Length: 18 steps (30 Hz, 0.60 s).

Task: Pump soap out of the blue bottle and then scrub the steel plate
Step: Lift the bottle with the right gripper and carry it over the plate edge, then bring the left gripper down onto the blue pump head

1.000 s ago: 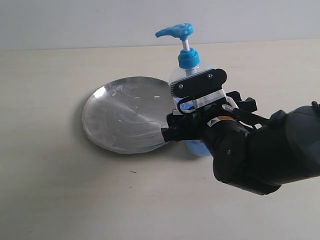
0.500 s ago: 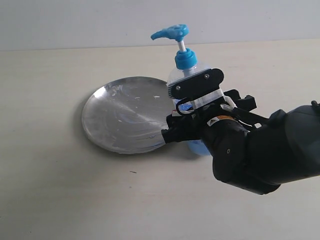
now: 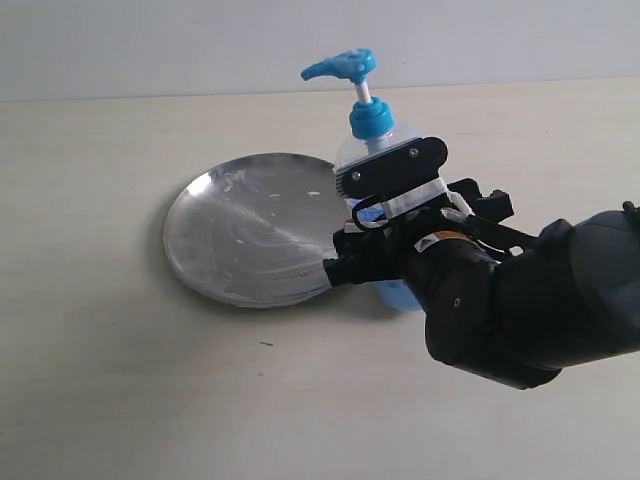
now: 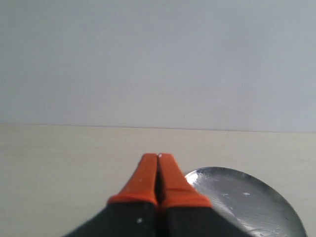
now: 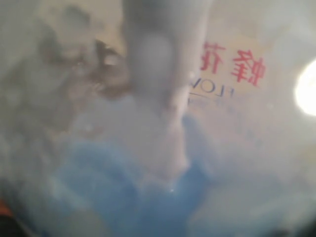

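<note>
The blue bottle (image 3: 371, 119) stands upright at the right rim of the steel plate (image 3: 245, 232), its pump head (image 3: 340, 66) pointing left over the plate. My right gripper (image 3: 340, 226) is shut on the bottle's body, one black finger (image 3: 395, 166) behind it and one in front. Up close in the right wrist view the bottle (image 5: 163, 98) fills the picture as a blur, with soap (image 5: 148, 197) low inside. Pale smears mark the plate's surface. My left gripper (image 4: 158, 157), orange-tipped, is shut on nothing, with the plate (image 4: 247, 202) just beyond it; the exterior view does not show it.
The pale table (image 3: 120, 380) runs back to a white wall (image 3: 150, 40). My bulky black right arm (image 3: 530, 300) covers the table's right front part. A red-printed label (image 5: 237, 64) shows on the bottle in the right wrist view.
The bottle and my right gripper shifted slightly left about a second ago. Over the last half second neither has moved.
</note>
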Each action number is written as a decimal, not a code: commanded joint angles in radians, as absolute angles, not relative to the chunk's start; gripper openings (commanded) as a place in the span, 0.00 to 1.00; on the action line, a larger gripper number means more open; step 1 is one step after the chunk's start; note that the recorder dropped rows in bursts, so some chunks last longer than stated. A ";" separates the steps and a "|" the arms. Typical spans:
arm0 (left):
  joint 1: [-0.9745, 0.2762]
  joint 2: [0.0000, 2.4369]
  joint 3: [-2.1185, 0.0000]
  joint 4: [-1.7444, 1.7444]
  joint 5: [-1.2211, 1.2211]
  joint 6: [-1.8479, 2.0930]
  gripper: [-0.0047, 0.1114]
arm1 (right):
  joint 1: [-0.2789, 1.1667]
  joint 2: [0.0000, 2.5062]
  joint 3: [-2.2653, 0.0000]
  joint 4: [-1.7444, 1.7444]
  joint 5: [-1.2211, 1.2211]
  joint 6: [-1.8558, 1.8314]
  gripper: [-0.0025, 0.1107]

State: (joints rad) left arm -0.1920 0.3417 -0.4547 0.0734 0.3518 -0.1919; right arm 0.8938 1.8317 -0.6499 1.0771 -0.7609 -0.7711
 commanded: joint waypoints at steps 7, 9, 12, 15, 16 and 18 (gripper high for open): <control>-0.200 0.346 -0.460 0.078 0.342 -0.194 0.04 | 0.902 1.830 -0.659 1.090 -0.780 -0.758 0.02; -0.200 0.346 -0.460 0.078 0.342 -0.194 0.04 | 0.926 1.830 -0.659 1.111 -0.806 -0.759 0.02; -0.200 0.346 -0.460 0.078 0.342 -0.194 0.04 | 0.964 1.830 -0.659 1.123 -0.821 -0.759 0.02; -0.200 0.346 -0.460 0.078 0.342 -0.194 0.04 | 0.977 1.830 -0.659 1.197 -0.855 -0.761 0.02; -0.200 0.345 -0.460 0.078 0.341 -0.194 0.04 | 0.977 1.830 -0.659 1.197 -0.862 -0.761 0.02; -0.200 0.345 -0.460 0.078 0.339 -0.194 0.04 | 0.977 1.830 -0.659 1.184 -0.866 -0.766 0.02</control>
